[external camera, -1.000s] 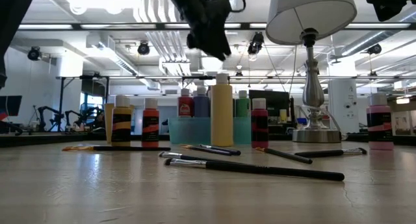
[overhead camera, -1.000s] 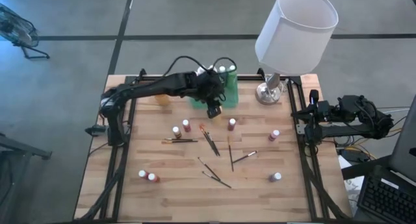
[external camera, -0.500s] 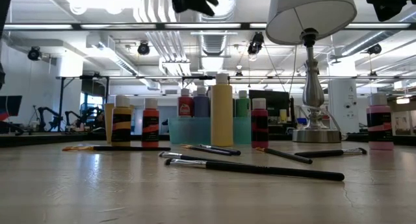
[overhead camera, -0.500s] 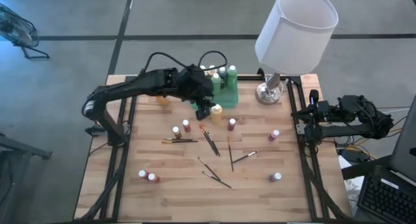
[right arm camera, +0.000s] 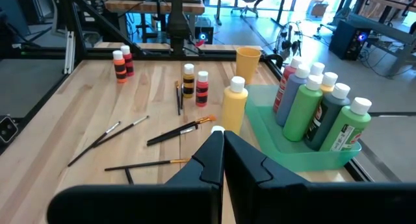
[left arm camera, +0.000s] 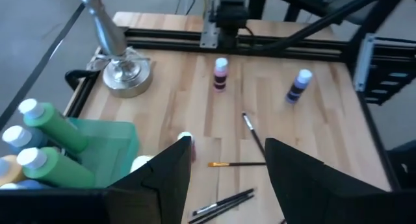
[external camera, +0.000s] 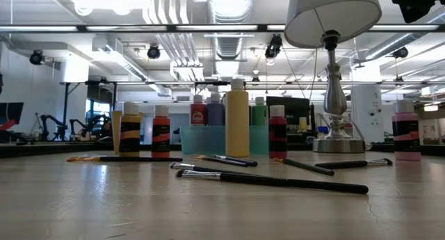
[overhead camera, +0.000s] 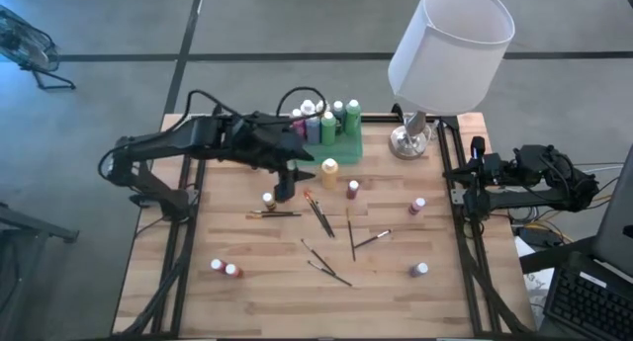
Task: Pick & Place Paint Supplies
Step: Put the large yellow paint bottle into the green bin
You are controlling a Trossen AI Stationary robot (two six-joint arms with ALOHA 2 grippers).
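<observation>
My left gripper [overhead camera: 285, 189] hangs open above the table's middle left, empty, over a small bottle with a pale cap [overhead camera: 268, 198]; in its wrist view [left arm camera: 227, 164] the fingers frame bare wood and brushes. A yellow bottle [overhead camera: 329, 167] [external camera: 237, 118] stands upright on the table just in front of the green tray [overhead camera: 341, 143], which holds several bottles [overhead camera: 326, 119]. More bottles [overhead camera: 353, 189] [overhead camera: 417, 205] [overhead camera: 224, 268] and thin brushes [overhead camera: 318, 214] [overhead camera: 351, 232] lie scattered on the wood. My right gripper [overhead camera: 475, 173] [right arm camera: 218, 146] waits shut at the right edge.
A lamp with a white shade [overhead camera: 450, 44] stands on its metal base [overhead camera: 408, 141] at the far right, beside the tray. An orange cup [right arm camera: 247, 58] sits on the far left part of the table. Metal rails [overhead camera: 460, 222] run along both sides.
My left gripper has risen from just above the yellow bottle, out of the low view, and swung toward the table's left and near edges, now over the small bottles. The yellow bottle has stayed upright in front of the tray.
</observation>
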